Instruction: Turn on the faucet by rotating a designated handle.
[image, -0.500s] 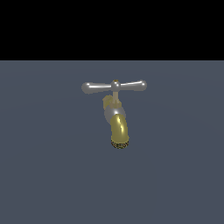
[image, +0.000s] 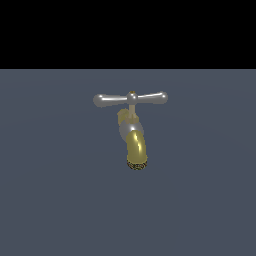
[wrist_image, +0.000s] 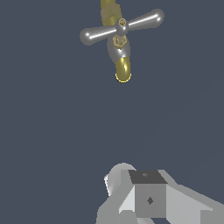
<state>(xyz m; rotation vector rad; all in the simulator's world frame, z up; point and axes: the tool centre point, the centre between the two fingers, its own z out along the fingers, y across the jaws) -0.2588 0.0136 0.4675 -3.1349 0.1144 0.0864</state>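
Grey floor, untouched tap, arm well back

Dark slate ground fills both views, under a black band in the exterior one, with nothing on it but the faucet (image: 132, 131). Against the picture from half a second ago nothing about the tap differs: the handle (image: 130, 99) lies level as before, its bulbous ends pointing to the exterior view's left and right, the brass cap between them. So no turning has begun, and the whole task is ahead.

Reading across the exterior view: left end of the handle, centre cap with the brass spout curving down to its dark meshed outlet, then the right end. No arm shows there at all.

In the wrist view the faucet (wrist_image: 119, 41) sits well apart from the grey body of the gripper (wrist_image: 144, 199). Its fingertips are out of sight, so I cannot tell whether the jaws are apart or together. By my judgement the approach comes next, toward one end of the handle (wrist_image: 122, 28)
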